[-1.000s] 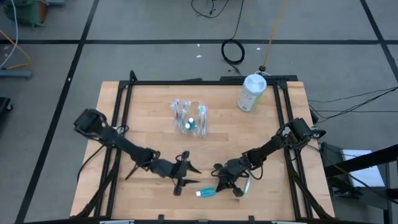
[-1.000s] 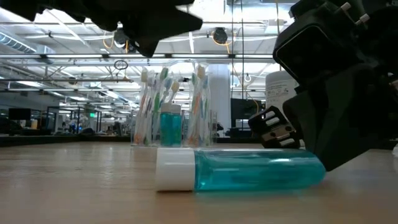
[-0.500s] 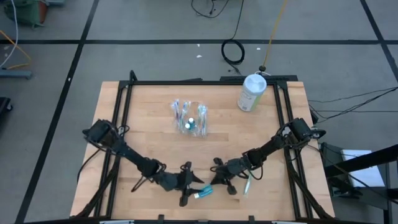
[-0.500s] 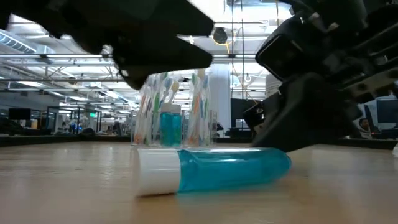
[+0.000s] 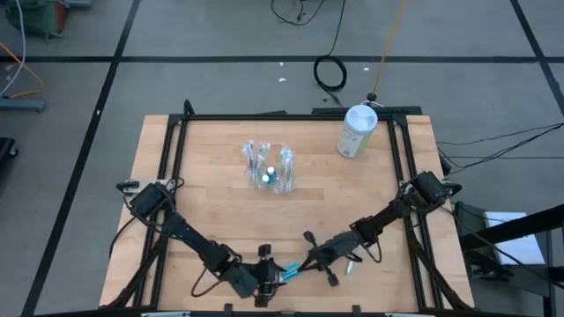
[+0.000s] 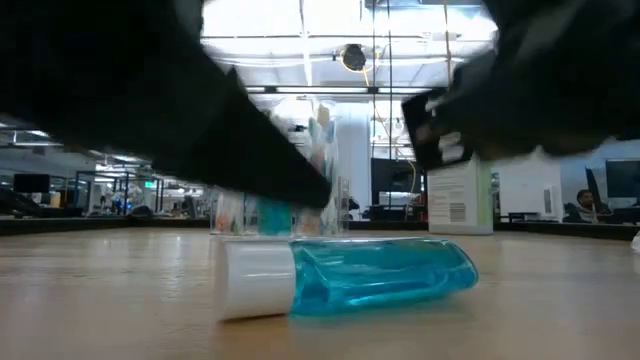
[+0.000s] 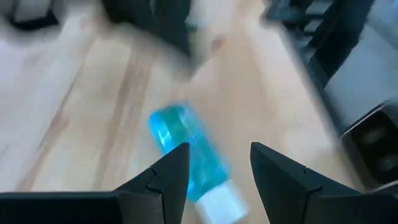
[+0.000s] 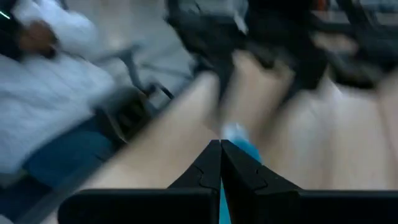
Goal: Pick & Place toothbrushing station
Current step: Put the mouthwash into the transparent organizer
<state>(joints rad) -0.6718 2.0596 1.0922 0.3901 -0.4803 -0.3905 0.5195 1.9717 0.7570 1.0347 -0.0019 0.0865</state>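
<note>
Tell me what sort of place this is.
Probably a robotics lab in an open industrial hall: a wooden table on a grey taped floor, loose cables, and ceiling trusses with monitors behind.

R gripper (image 8: 220, 163) sat w/ fingers pressed together over the wood table (image 8: 348, 149). Just past the tips lay a blue bottle (image 8: 244, 148), partly hidden. Beyond it, another dark arm (image 8: 249, 37), blurred. Off the table edge, a person in a light top (image 8: 43, 93).

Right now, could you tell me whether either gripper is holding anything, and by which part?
Nothing is held. The left gripper stands open over the blue bottle, not closed on it. The right gripper is shut, empty, beside the bottle's blue end.
</note>
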